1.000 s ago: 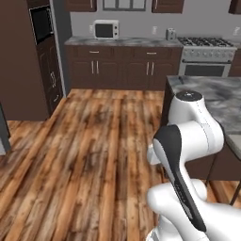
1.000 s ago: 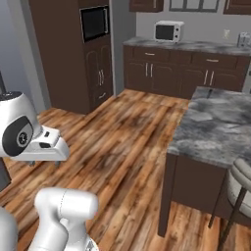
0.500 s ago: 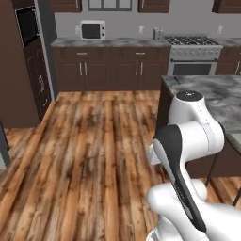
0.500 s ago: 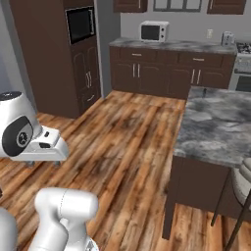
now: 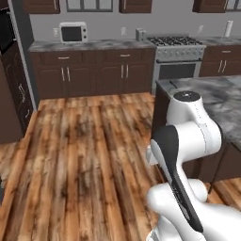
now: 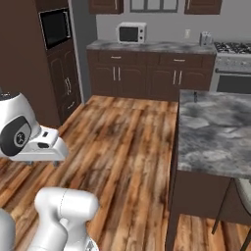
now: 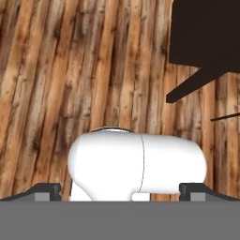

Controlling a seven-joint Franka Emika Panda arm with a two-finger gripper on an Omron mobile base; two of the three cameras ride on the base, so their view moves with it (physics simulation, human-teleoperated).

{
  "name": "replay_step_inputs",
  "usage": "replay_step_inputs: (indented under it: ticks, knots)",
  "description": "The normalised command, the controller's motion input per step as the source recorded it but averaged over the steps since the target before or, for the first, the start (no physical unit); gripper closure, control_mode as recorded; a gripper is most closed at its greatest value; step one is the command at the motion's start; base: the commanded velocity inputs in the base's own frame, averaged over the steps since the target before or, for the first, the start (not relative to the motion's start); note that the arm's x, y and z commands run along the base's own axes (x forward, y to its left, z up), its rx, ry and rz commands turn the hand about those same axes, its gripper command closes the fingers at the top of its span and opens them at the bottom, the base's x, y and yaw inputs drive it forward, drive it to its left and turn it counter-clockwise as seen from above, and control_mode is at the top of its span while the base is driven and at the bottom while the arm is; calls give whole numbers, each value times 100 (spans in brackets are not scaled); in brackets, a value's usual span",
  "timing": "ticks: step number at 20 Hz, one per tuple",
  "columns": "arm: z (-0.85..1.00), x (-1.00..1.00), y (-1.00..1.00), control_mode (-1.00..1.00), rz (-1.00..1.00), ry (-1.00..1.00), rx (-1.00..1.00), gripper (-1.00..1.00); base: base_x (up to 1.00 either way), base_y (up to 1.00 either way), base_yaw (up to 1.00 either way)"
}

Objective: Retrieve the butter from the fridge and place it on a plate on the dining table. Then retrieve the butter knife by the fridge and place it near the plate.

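The dining table [image 6: 215,132], an island with a grey marbled top and dark wood base, stands at the right; in the left base view the dining table [image 5: 221,96] lies behind my arm. My gripper [image 6: 42,162] hangs low at the left, pointing down over the wooden floor. In the hand view the gripper [image 7: 122,190] is open, its fingertips [image 7: 47,189] set wide apart with nothing held between them. The butter, the fridge, the plate and the butter knife are out of view.
Dark brown cabinets with a microwave [image 5: 73,33] and a stove [image 5: 176,56] line the back wall. A tall oven column [image 6: 56,29] stands at the left. A stool [image 6: 240,196] sits by the island. A small dark thing [image 6: 195,96] stands on the island's far edge.
The whole picture has slid left, so the base has turned to the right and the island is nearer. The arm holds the same pose over the base.
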Motion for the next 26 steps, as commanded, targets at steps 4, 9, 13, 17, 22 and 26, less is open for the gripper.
replay_step_inputs:
  ticks: [4, 9, 13, 17, 22, 26]
  knots:
    - [0, 0, 0, 100, 0, 0, 0, -100, 79, 0, -8]
    - [0, 0, 0, 100, 0, 0, 0, -100, 90, 4, -3]
    - [0, 0, 0, 100, 0, 0, 0, -100, 98, 1, -5]
    - [0, 0, 0, 100, 0, 0, 0, -100, 100, 14, -12]
    - [0, 0, 0, 100, 0, 0, 0, -100, 100, 47, -19]
    - [0, 0, 0, 100, 0, 0, 0, -100, 90, 83, -35]
